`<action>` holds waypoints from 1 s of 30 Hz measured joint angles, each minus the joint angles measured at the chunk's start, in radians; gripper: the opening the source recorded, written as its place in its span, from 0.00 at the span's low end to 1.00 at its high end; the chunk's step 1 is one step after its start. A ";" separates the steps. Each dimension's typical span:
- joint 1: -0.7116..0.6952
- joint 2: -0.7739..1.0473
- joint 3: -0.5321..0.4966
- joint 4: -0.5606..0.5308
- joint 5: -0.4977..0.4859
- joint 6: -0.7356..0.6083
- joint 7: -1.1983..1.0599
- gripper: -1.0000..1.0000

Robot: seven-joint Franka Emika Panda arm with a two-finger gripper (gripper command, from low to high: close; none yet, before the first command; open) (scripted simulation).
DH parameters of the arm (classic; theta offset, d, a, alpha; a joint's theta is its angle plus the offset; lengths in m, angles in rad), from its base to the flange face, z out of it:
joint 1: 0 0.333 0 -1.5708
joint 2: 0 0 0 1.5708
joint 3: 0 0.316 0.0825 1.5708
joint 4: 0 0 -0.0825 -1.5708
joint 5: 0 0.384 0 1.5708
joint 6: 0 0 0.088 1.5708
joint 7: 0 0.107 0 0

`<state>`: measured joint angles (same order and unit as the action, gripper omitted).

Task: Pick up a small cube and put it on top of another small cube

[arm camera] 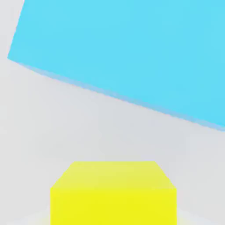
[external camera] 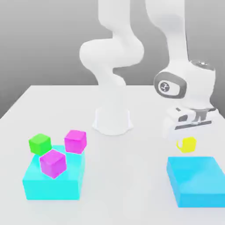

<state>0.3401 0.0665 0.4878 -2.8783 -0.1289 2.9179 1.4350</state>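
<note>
A plain white table [external camera: 132, 176] is stretching out under a grey backdrop, with the white base [external camera: 112, 121] of the robot arm [external camera: 115, 52] standing near its middle.

On the exterior view's right, the gripper [external camera: 188, 139] is pointing down, and its jaws are closing on the small yellow cube [external camera: 188, 144], gripping it just beside the far edge of a flat cyan block [external camera: 197, 180]. Whether the cube is resting on the table or hanging just above it cannot be told. In the hand view the yellow cube [arm camera: 113, 193] is sitting close to the camera, with the cyan block [arm camera: 132, 52] lying beyond it across a strip of bare table [arm camera: 66, 127]. Nothing is lying on top of this block.

On the exterior view's left, a second cyan block [external camera: 55, 180] is carrying a magenta cube [external camera: 53, 163] on its top face. Another magenta cube [external camera: 75, 141] is sitting at the block's far edge, and a green cube [external camera: 40, 143] is sitting at its far left corner; whether these two are resting on the block or on the table behind it cannot be told.
</note>
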 joint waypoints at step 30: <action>-0.647 -0.295 -0.402 0.167 0.149 -0.434 0.460 0.00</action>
<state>-0.3066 -0.2284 0.0860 -2.7114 0.0203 2.4840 1.8949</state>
